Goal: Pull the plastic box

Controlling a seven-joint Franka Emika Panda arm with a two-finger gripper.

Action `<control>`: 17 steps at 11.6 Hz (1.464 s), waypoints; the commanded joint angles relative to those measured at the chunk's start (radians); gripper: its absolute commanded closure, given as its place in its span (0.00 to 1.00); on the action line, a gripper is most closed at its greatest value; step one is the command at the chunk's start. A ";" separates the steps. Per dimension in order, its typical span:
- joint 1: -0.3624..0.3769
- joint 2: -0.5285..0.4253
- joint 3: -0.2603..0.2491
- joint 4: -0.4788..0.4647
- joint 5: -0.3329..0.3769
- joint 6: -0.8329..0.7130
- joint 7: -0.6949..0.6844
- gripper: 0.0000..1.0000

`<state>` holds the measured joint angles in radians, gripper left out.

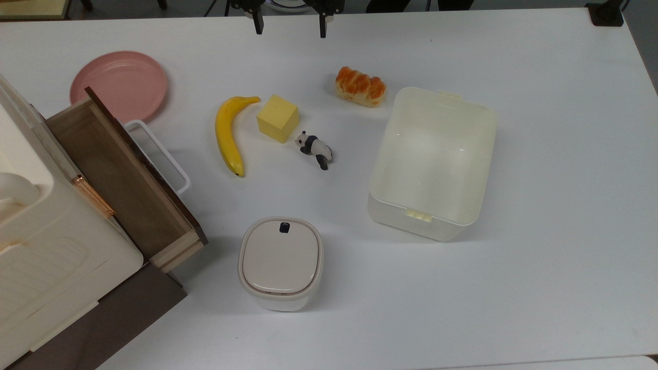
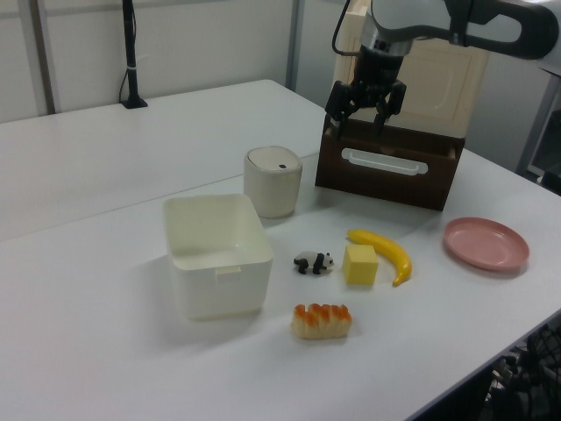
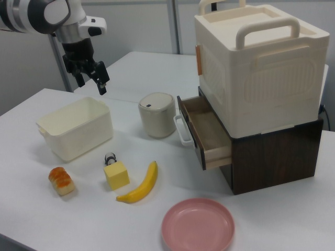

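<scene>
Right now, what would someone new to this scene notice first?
Probably the big cream cabinet with its open wooden drawer at the right view's right. Next, the large cream-white lidless plastic box at the top view's right. The robot's black hand hangs open above the table, holding nothing.

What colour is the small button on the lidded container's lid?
Black, clearest in the top view: the button on the lidded container.

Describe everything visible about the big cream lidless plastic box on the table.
The large cream-white lidless plastic box is a rectangular tub with rounded corners and a small latch tab on each short rim. It looks like smooth glossy plastic. It is empty, upright and resting flat on the white table, touching nothing else. The orange-glazed bread roll lies near one corner, apart from it. The gripper hangs open in the air, away from the box.
</scene>
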<state>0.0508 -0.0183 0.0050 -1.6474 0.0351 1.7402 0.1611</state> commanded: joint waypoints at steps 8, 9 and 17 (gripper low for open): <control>-0.035 -0.025 0.010 -0.035 0.023 0.002 -0.055 0.00; -0.035 -0.025 0.010 -0.035 0.023 0.002 -0.055 0.00; -0.035 -0.025 0.010 -0.032 0.023 0.004 -0.055 0.00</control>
<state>0.0271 -0.0191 0.0051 -1.6568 0.0351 1.7402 0.1276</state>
